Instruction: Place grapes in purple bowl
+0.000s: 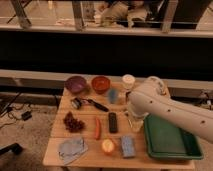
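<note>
Wooden table [92, 154], front row, left to right: grey cloth [71, 149], orange fruit [108, 146], blue sponge [127, 146], green tray [167, 139]. Middle row: the grapes [73, 122] lie near the left edge, beside a red-orange vegetable [97, 128] and a black bar-shaped object [113, 122]. The end effector [134, 121] hangs under the white arm [167, 109], just left of the tray; its open or closed state cannot be determined. Back row: the purple bowl [76, 84] stands far left, apart from the grapes, beside an orange-red bowl [101, 83].
</note>
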Robot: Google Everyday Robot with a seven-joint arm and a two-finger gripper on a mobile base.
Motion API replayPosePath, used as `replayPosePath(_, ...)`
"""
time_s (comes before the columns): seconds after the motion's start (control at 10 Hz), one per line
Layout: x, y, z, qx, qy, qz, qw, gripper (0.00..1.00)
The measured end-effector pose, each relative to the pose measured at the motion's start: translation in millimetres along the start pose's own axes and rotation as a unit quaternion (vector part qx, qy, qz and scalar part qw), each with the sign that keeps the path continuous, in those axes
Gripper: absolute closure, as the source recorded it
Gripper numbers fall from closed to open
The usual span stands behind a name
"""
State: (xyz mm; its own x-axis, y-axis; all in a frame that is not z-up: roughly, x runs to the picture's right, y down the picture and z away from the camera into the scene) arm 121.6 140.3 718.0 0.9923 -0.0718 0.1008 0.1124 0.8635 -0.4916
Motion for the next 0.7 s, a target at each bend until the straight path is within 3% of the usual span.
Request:
replayPosePath(0.2,-19.4,-2.4,17.3,-0.027,-0.009,0.023,0.9993,0.20)
replayPosePath(0.7,-20.0,-0.2,19.3,-0.033,-0.010,0.026,0.9990,0.20)
